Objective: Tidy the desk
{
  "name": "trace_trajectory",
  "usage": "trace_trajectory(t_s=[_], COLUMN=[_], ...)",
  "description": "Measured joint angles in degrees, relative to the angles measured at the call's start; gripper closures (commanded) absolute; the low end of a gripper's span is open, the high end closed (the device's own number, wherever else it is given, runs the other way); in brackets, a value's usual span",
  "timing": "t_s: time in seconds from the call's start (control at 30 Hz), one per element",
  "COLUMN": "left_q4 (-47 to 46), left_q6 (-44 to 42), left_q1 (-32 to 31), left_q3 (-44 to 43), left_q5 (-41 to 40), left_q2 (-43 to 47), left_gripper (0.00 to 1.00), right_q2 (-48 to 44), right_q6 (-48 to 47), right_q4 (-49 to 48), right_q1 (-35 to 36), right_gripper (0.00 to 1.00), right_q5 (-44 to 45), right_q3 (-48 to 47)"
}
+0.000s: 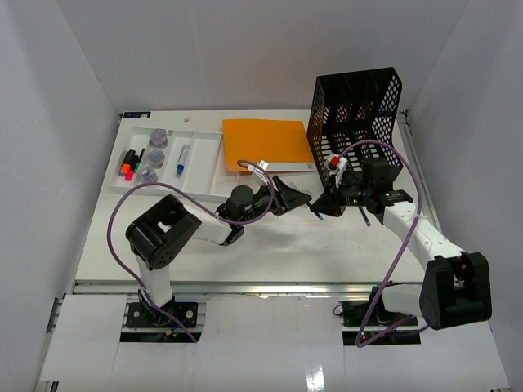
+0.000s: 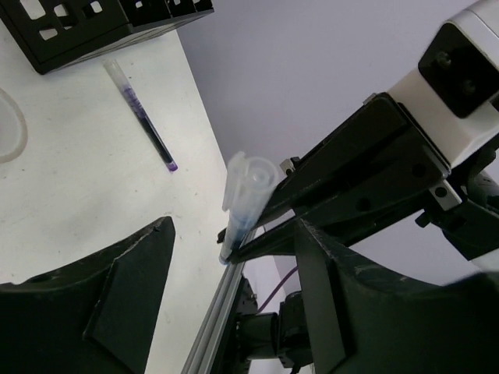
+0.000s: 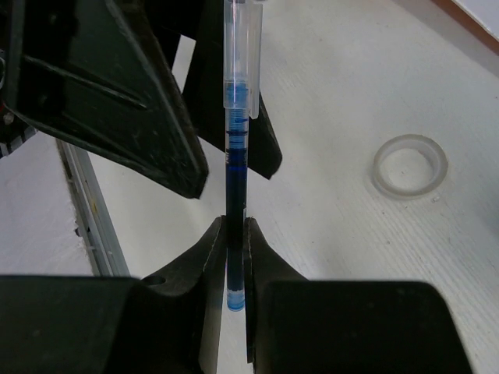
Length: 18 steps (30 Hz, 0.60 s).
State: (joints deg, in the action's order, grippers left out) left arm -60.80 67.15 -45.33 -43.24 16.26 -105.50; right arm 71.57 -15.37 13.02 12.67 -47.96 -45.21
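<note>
The white desk point(image 1: 245, 253) holds both arms at its middle. My right gripper point(image 3: 235, 257) is shut on the lower end of a blue pen point(image 3: 236, 156) with a clear cap, holding it above the desk. My left gripper point(image 2: 234, 226) is open, its two fingers point(image 3: 117, 93) on either side of the pen's capped end point(image 2: 248, 191) without touching it. In the top view the left gripper point(image 1: 302, 200) and right gripper point(image 1: 324, 206) meet tip to tip in front of the black organizer.
A black mesh file organizer point(image 1: 355, 110) stands at the back right, an orange folder point(image 1: 265, 143) beside it. A white compartmented tray point(image 1: 204, 167) with markers sits back left. A purple pen point(image 2: 144, 117) and a clear ring point(image 3: 409, 166) lie on the desk. A metal rail point(image 2: 207, 335) runs along the desk's edge.
</note>
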Motion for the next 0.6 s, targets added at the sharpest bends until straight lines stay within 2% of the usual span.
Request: trace_trajectory(t_s=[0.1, 0.47, 0.53, 0.6], left_q4=[0.5, 4.0, 4.9, 6.1], left_q6=[-0.3, -3.3, -4.0, -4.9], left_q1=[-0.6, -1.8, -1.9, -2.0], left_q3=[-2.0, -6.1, -6.4, -6.6], left_q5=[-0.4, -0.6, -0.6, -0.7], left_q2=[-1.4, -3.0, -2.8, -2.7], left_gripper=[0.39, 0.86, 0.90, 0.96], right_q2=[0.0, -0.3, -0.3, -0.3], right_q6=[0.4, 1.5, 1.4, 1.5], right_q4=[-0.7, -1.2, -1.3, -1.4], right_q1=[0.1, 0.1, 0.1, 0.1], right_gripper=[0.92, 0.89, 0.86, 0.68], right_q5=[-0.9, -1.6, -1.4, -1.3], right_q3=[0.0, 0.2, 0.5, 0.8])
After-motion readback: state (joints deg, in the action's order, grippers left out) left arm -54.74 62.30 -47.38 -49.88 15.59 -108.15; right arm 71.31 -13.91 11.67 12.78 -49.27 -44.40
